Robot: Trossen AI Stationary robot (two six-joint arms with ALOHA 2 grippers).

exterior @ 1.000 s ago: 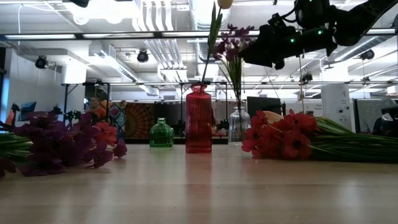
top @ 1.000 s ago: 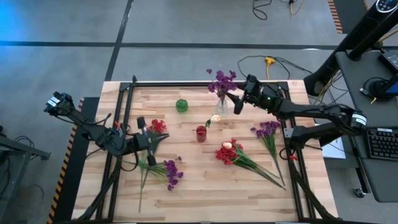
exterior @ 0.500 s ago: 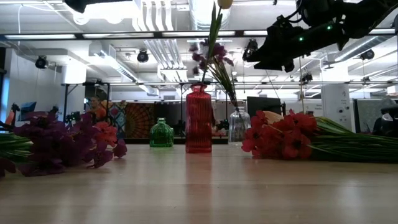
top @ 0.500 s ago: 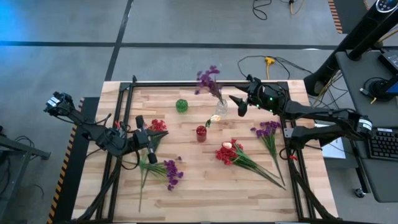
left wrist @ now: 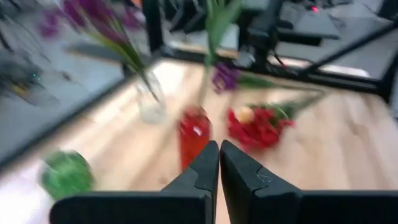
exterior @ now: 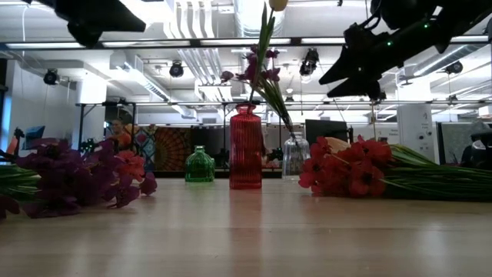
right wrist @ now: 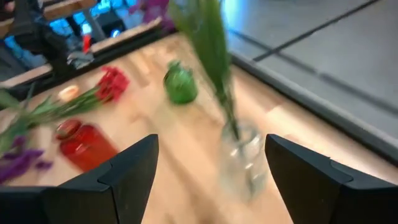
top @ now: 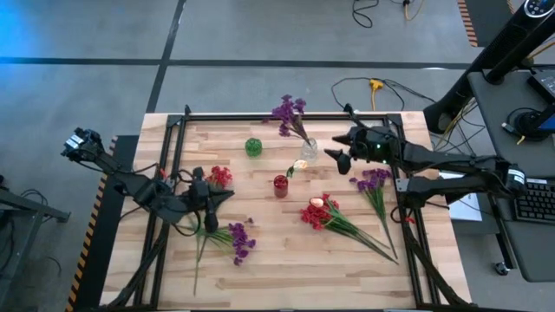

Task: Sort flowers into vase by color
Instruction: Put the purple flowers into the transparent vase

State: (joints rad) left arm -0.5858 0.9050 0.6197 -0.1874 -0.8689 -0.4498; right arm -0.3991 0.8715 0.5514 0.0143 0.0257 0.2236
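Observation:
A purple sprig (top: 289,111) stands in the clear vase (top: 309,149), its stem leaning on the rim toward the table's left. The red vase (top: 280,185) holds a cream-yellow flower (top: 300,165). The green vase (top: 252,146) holds nothing. Red sprigs (top: 317,213) and purple sprigs (top: 375,180) lie flat at the right, more purple ones (top: 240,240) and a red one (top: 219,176) at the left. My right gripper (top: 335,159) is open, just right of the clear vase (right wrist: 242,158). My left gripper (left wrist: 219,165) is shut, above the table's left part (top: 223,198).
A dark frame (top: 260,116) runs along the table's far edge and down both sides. Bare wood lies between the red vase and the near edge. Desks, a keyboard and cables stand off the table's right side.
My right gripper has drawn back from the clear vase toward the table's near and right edges. The purple sprig in that vase has tipped over toward the left, its stem foot staying in the vase. My left arm has shifted slightly toward the near edge.

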